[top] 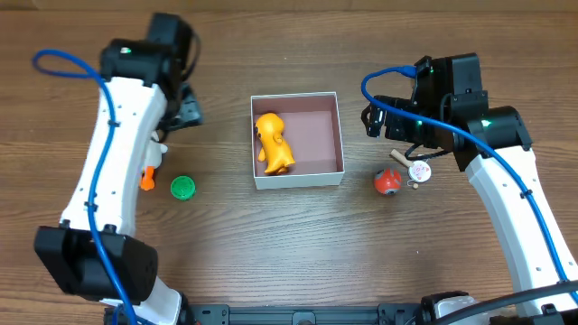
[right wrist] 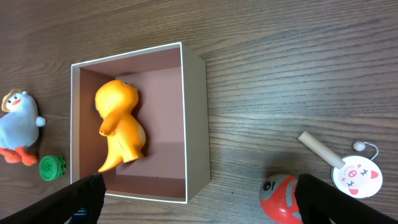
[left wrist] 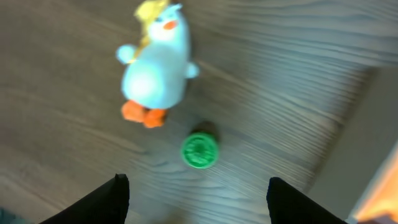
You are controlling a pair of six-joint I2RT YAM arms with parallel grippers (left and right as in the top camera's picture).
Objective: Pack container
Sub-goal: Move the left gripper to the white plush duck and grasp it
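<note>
Pincer [left wrist: 196, 202] on the left arm gapes wide and empty above a light blue duck [left wrist: 155, 65] and a green cap [left wrist: 200, 150] near the table's [top: 289, 253] left edge. The container [top: 340, 135] sits mid-table, with an orange dinosaur [top: 273, 143] lying inside. The right pincer [right wrist: 205, 208] is spread, gripping nothing, above a red ball [top: 387, 181] toward the right edge.
</note>
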